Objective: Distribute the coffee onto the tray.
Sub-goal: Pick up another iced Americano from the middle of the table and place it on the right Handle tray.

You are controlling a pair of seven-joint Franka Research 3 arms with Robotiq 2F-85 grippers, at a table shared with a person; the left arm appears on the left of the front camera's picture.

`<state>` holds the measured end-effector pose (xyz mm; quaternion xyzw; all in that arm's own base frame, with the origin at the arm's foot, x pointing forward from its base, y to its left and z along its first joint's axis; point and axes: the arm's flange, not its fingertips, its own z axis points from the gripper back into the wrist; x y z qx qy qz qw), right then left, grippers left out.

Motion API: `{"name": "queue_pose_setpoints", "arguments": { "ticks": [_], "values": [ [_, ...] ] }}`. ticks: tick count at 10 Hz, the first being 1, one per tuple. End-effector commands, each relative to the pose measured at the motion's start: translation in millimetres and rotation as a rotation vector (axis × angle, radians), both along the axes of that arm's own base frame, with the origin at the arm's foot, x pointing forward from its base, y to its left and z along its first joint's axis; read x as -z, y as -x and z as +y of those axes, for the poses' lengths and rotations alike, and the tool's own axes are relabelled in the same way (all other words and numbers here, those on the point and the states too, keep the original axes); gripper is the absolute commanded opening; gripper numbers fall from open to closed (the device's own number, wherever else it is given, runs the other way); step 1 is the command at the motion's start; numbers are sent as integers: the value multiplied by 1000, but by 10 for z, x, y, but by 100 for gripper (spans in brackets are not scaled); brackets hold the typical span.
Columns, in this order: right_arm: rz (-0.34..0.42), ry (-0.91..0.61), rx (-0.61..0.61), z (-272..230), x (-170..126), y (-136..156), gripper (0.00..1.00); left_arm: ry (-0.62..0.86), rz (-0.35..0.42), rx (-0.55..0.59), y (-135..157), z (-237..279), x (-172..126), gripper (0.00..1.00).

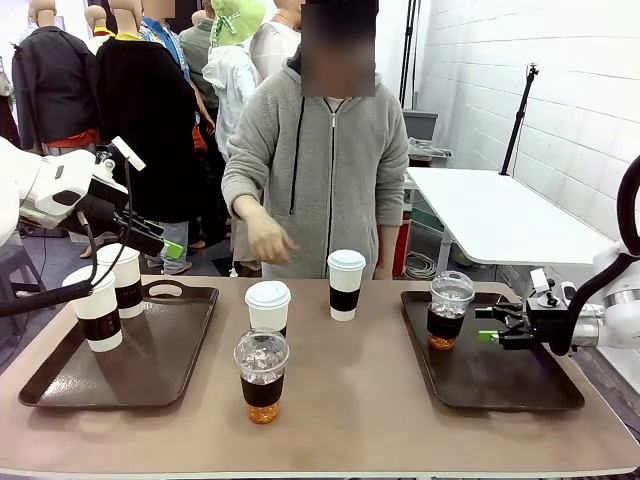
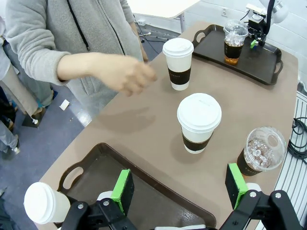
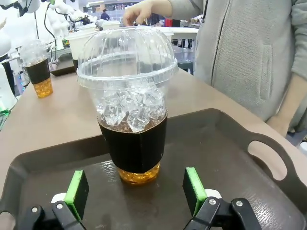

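Two white lidded cups [image 1: 95, 308] [image 1: 122, 278] with black sleeves stand on the left tray [image 1: 180, 350]. My left gripper [image 1: 160, 240] hangs open above that tray's far edge, its green pads [image 2: 123, 190] wide apart and holding nothing. On the bare table stand two more white cups [image 1: 268, 305] [image 1: 346, 284] and an iced coffee [image 1: 262, 375]. The other iced coffee [image 1: 449, 310] stands on the right tray [image 1: 510, 385]. My right gripper [image 1: 487, 324] is open just right of it, pads [image 3: 193, 184] apart and clear of the cup [image 3: 132, 110].
The person in a grey hoodie stands at the far side, one hand [image 1: 268, 238] hovering over the table near the middle cups [image 2: 198, 122] [image 2: 178, 56]. A white side table [image 1: 500, 215] stands behind on the right. Free room lies on the right tray's right half.
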<state>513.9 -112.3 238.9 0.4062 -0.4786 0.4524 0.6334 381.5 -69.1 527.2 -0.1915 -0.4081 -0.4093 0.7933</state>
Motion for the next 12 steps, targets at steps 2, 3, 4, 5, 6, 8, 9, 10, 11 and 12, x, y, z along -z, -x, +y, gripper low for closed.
{"name": "queue_pose_setpoints", "arguments": {
  "ticks": [2, 3, 4, 5, 6, 8, 9, 10, 11, 12],
  "values": [
    [-1, -17, 2, -1, -16, -33, 100, 2, -9, 23, -29, 25, 29, 100],
    [-1, -17, 2, -1, -16, -33, 100, 2, -9, 23, -29, 25, 29, 100],
    [-1, -17, 2, -1, -16, -33, 100, 2, -9, 23, -29, 25, 29, 100],
    [-1, -17, 2, -1, -16, -33, 100, 2, -9, 23, -29, 25, 29, 100],
    [-1, -17, 2, -1, -16, -33, 100, 2, -9, 23, -29, 25, 29, 100],
    [-1, -17, 2, -1, -16, -33, 100, 2, -9, 23, -29, 25, 29, 100],
    [-1, 0, 0, -1, -3, -3, 100, 2, -9, 23, -29, 25, 29, 100],
    [-11, 1, -1, -21, -34, 35, 100, 2, -9, 23, -29, 25, 29, 100],
    [-20, -8, -2, -53, -67, 94, 100, 2, -9, 23, -29, 25, 29, 100],
    [-28, -3, -3, -82, -103, 170, 100, 2, -9, 23, -29, 25, 29, 100]
  ]
}}
